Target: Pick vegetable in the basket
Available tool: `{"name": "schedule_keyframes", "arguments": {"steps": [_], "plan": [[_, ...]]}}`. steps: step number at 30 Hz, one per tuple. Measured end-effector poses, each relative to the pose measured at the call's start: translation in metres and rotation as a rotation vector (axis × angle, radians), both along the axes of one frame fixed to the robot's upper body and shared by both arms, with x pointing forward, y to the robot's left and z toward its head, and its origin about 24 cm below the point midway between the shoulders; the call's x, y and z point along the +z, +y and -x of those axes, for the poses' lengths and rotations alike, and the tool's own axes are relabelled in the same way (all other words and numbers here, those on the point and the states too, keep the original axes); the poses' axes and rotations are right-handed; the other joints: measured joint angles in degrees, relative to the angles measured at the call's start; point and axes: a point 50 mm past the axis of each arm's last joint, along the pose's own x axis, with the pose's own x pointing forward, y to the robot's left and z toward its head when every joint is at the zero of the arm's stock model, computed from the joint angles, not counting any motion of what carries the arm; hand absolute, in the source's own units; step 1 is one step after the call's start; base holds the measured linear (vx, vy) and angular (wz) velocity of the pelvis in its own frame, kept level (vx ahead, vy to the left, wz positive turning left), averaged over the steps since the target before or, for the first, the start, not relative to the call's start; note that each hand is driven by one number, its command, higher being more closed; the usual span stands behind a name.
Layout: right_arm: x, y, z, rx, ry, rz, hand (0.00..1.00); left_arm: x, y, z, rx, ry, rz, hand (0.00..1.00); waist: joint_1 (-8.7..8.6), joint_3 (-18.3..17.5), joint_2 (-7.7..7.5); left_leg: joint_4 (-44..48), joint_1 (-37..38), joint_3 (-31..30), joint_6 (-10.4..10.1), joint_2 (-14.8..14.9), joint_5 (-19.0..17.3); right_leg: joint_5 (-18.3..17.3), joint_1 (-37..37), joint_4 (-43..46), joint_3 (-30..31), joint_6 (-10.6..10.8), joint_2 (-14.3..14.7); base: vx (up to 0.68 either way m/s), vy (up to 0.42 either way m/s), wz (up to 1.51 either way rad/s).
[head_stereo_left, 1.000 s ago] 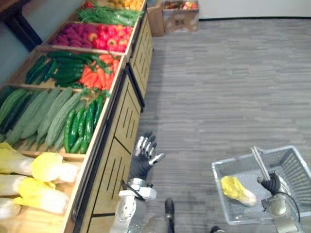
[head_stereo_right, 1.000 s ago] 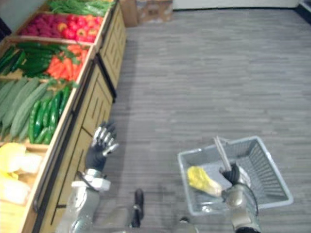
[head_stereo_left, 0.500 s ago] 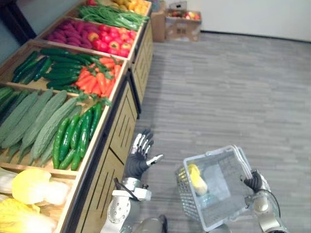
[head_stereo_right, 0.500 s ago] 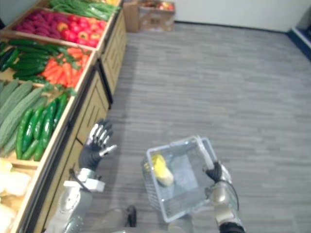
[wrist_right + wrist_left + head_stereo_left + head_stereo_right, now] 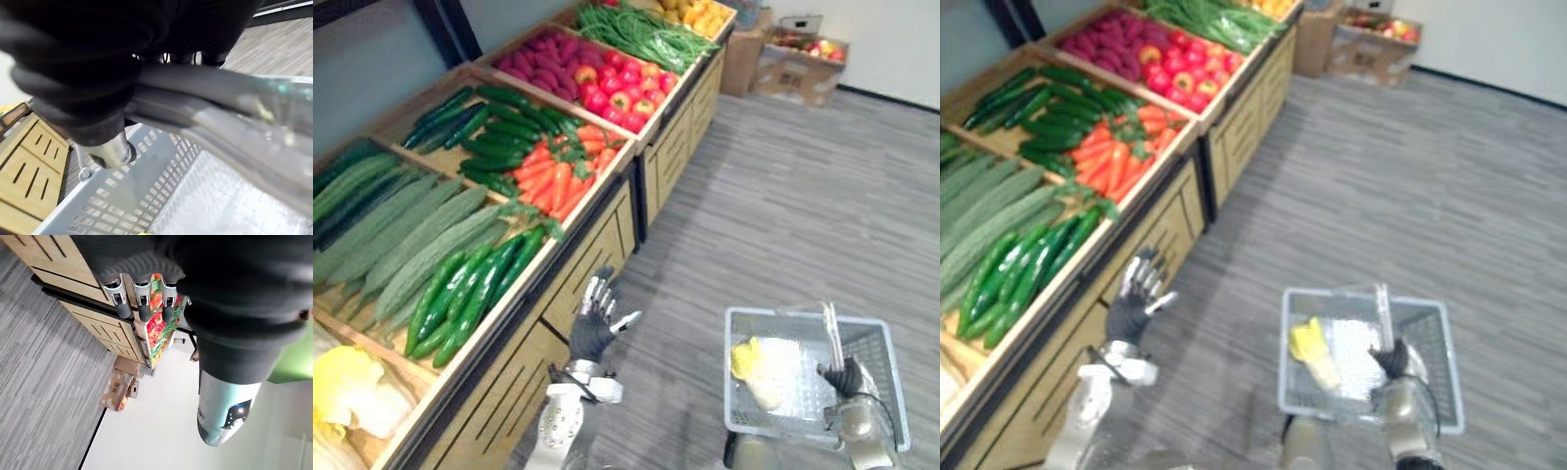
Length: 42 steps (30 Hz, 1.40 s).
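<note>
Left eye view: nearest, on the right, the right robot hand (image 5: 847,377) is clenched round the handle (image 5: 832,331) of a grey basket (image 5: 800,314), which holds one yellow cabbage (image 5: 756,372) at its left side. The left robot hand (image 5: 592,328) is released, fingers spread, beside the wooden stand (image 5: 597,245). Its bins, near to far, hold pale cabbages (image 5: 352,387), green cucumbers (image 5: 470,294), carrots (image 5: 558,181) right of dark cucumbers (image 5: 499,122), red produce (image 5: 622,88), then green beans (image 5: 641,29).

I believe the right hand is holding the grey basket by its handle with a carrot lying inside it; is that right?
Not quite: the left eye view shows a yellow cabbage, not a carrot, lying inside. The right hand does hold the grey basket by its handle.
</note>
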Motion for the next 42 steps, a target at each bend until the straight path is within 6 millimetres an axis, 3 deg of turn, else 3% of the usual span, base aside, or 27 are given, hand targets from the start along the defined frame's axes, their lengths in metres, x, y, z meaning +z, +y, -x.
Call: {"name": "schedule_keyframes", "arguments": {"steps": [2,3,4,6,7,9,11,13,15,17,18,19,20,22,25,27,29,30,31,33,34,35,36,37,39,42], "plan": [[-0.002,-0.002,0.003,-0.012,0.013,-0.004,1.0,0.002,-0.003,-0.002,-0.006,-0.012,-0.006,0.0,-1.12,-0.03,0.09,7.5,-4.98,-1.51,0.78,1.3,6.94,-3.45,1.04,2.05,-3.52,-3.17,1.05,0.42,-0.591,0.44],[-0.002,-0.002,0.003,-0.012,0.015,-0.003,1.0,0.001,-0.003,-0.002,-0.007,-0.011,-0.007,0.0,-1.41,0.02,0.06,10.63,-6.68,-1.47,1.02,1.45,9.24,-4.15,2.11,1.56,-4.27,-3.66,1.38,0.32,-0.441,0.48],[-0.005,-0.005,0.01,-0.019,0.034,0.001,1.0,-0.001,-0.003,-0.003,-0.007,0.001,-0.007,0.0,-1.52,0.17,-0.06,17.72,-10.1,-1.3,1.72,1.74,14.84,-5.39,5.27,0.09,-5.81,-4.23,2.04,0.3,-0.369,0.48],[-0.006,-0.014,0.021,-0.045,0.056,0.017,1.0,-0.008,-0.006,-0.002,-0.011,0.03,0.0,0.0,-1.32,0.92,0.18,30.61,-15.33,-0.14,0.91,2.7,14.1,-5.9,11.29,-3.39,-8.22,-5.0,3.27,0.26,-0.295,0.44],[-0.005,-0.021,0.026,-0.075,0.057,0.032,1.0,-0.009,-0.01,0.0,-0.028,0.034,0.003,0.0,-1.26,1.03,0.34,35.75,-18.68,3.06,1.94,2.64,11.71,-6.21,14.43,-5.48,-9.54,-5.5,3.52,0.17,-0.199,0.42],[-0.004,-0.033,0.032,-0.116,0.064,0.049,1.0,-0.012,-0.014,0.003,-0.046,0.047,0.009,0.0,-1.09,1.08,0.44,37.39,-22.76,8.47,4.22,2.35,8.59,-6.58,17.88,-8.1,-11.12,-5.98,3.61,0.13,-0.126,0.42],[-0.003,-0.041,0.039,-0.152,0.067,0.069,1.0,-0.013,-0.016,0.006,-0.057,0.059,0.011,0.0,-0.66,1.18,0.55,33.24,-25.98,12.07,5.96,1.18,6.56,-6.95,19.67,-10.25,-12.13,-6.08,3.79,0.1,0.002,0.31],[-0.007,-0.045,0.046,-0.187,0.087,0.071,1.0,-0.013,-0.016,0.007,-0.06,0.058,0.007,0.0,-0.22,1.2,0.6,18.09,-26.01,15.33,7.42,-1.6,6.85,-7.01,20.23,-11.62,-12.64,-5.88,3.7,0.16,0.124,0.14],[-0.011,-0.045,0.049,-0.195,0.104,0.063,1.0,-0.012,-0.015,0.007,-0.061,0.053,0.004,0.0,-0.01,1.2,1.04,1.77,-23.94,16.25,8.18,-3.4,10.8,-7.29,20.29,-12.23,-12.36,-4.37,3.86,0.16,0.172,-0.06],[-0.014,-0.04,0.048,-0.199,0.103,0.039,1.0,-0.013,-0.014,0.007,-0.058,0.057,-0.002,0.0,0.3,1.53,1.02,-4.46,-20.52,17.63,8.32,-4.28,16.1,-7.04,21.37,-13.32,-10.49,-2.56,3.44,0.18,0.174,-0.26],[-0.015,-0.038,0.047,-0.188,0.102,0.035,1.0,-0.012,-0.013,0.007,-0.059,0.053,-0.006,0.0,0.47,1.77,0.35,-5.61,-19.78,18.18,8.41,-4.92,16.1,-6.55,22.02,-14.8,-10.05,-1.78,3.04,0.22,0.144,-0.24],[-0.015,-0.035,0.043,-0.17,0.097,0.034,1.0,-0.01,-0.01,0.004,-0.047,0.041,-0.01,0.0,0.59,2.33,-0.67,-5.81,-19.62,19.05,9.01,-5.94,15.74,-5.05,23.03,-17.48,-9.49,0.58,2.46,0.24,0.112,-0.25],[-0.014,-0.032,0.038,-0.156,0.089,0.032,1.0,-0.009,-0.008,0.003,-0.034,0.036,-0.013,0.0,1.17,2.77,-1.46,-4.32,-19.71,20.4,10.16,-6.34,14.98,-4.0,23.73,-19.41,-8.46,1.49,2.01,0.23,0.098,-0.29],[-0.013,-0.028,0.032,-0.133,0.082,0.031,1.0,-0.008,-0.006,0.002,-0.025,0.034,-0.015,0.0,1.81,2.83,-1.98,-0.75,-19.62,22.67,11.46,-6.37,12.26,-3.11,24.96,-20.94,-6.78,2.07,1.45,0.19,0.076,-0.46],[-0.012,-0.018,0.018,-0.084,0.068,0.024,1.0,0.004,-0.006,0.001,-0.026,-0.018,-0.003,0.0,2.06,2.94,-2.44,2.05,-19.16,24.36,11.64,-6.36,7.56,-4.34,23.56,-16.76,-4.23,3.23,0.13,0.18,0.105,-0.44],[-0.015,-0.012,0.016,-0.079,0.072,0.004,1.0,0.007,-0.005,0.0,-0.025,-0.032,-0.008,0.0,2.02,2.96,-2.65,2.25,-17.5,25.4,11.5,-6.72,5.44,-8.13,18.21,-3.44,-2.89,4.44,-2.08,0.15,0.111,-0.23],[-0.02,-0.008,0.02,-0.086,0.085,-0.014,1.0,0.006,0.0,0.001,-0.01,-0.023,-0.027,0.0,1.68,3.13,-3.98,2.45,-13.65,25.57,11.75,-7.84,3.31,-7.39,11.18,16.89,-0.59,5.72,-5.37,0.18,0.096,-0.01],[-0.025,-0.006,0.024,-0.104,0.105,-0.03,1.0,0.005,0.003,0.003,-0.015,-0.018,-0.048,0.0,1.62,3.16,-5.3,2.75,-11.98,24.96,12.11,-8.6,2.45,-4.68,9.4,23.13,1.52,5.81,-6.28,0.22,0.046,0.44],[-0.03,-0.006,0.031,-0.133,0.126,-0.046,1.0,0.003,0.005,0.004,-0.029,-0.009,-0.072,0.0,1.31,2.87,-6.09,2.93,-10.53,22.82,12.21,-9.03,1.6,0.86,7.72,28.99,3.01,5.55,-6.37,0.27,0.002,0.64],[-0.034,-0.007,0.037,-0.156,0.148,-0.053,1.0,0.005,0.003,0.005,-0.046,-0.015,-0.084,0.0,0.18,2.46,-5.5,2.23,-8.86,19.2,12.39,-8.21,1.56,6.86,5.55,34.41,2.69,5.34,-5.81,0.3,-0.021,0.98],[-0.034,-0.006,0.034,-0.151,0.142,-0.056,1.0,0.007,0.004,0.005,-0.043,-0.025,-0.09,0.0,0.47,2.43,-5.95,1.86,-8.36,17.39,12.4,-7.9,1.54,1.11,3.74,35.93,1.88,2.17,-5.65,0.29,-0.058,0.92],[-0.033,-0.006,0.033,-0.149,0.137,-0.057,1.0,0.007,0.005,0.005,-0.039,-0.026,-0.091,0.0,0.64,2.45,-5.95,1.48,-8.12,16.21,12.39,-7.75,1.55,-1.22,3.0,35.55,0.92,1.4,-5.54,0.34,-0.103,0.86],[-0.032,-0.008,0.032,-0.159,0.127,-0.059,1.0,0.007,0.002,0.005,-0.049,-0.026,-0.085,0.0,1.09,2.77,-5.29,0.84,-6.79,13.74,12.31,-6.31,1.54,-4.84,2.62,30.46,-1.3,-1.94,-4.26,0.27,-0.117,0.7],[-0.031,-0.008,0.031,-0.164,0.12,-0.06,1.0,0.007,-0.001,0.005,-0.059,-0.027,-0.081,0.0,1.53,3.04,-4.45,0.84,-6.27,12.75,12.26,-5.55,1.51,-5.35,2.84,26.81,-1.73,-2.75,-3.43,0.27,-0.153,0.74],[-0.03,-0.009,0.03,-0.194,0.096,-0.082,1.0,0.011,-0.016,0.002,-0.113,-0.051,-0.056,0.0,2.03,2.92,-2.47,1.22,-5.39,9.43,11.28,-2.86,1.05,-4.37,3.0,9.34,0.05,-1.72,-2.55,0.31,-0.235,1.01],[-0.032,-0.005,0.031,-0.23,0.08,-0.122,1.0,0.017,-0.025,-0.002,-0.129,-0.077,-0.026,0.0,2.29,2.42,-2.87,2.44,-5.23,7.65,6.99,-0.88,-1.54,-2.81,2.91,0.02,2.57,0.28,-3.53,0.25,-0.275,0.9]]}}
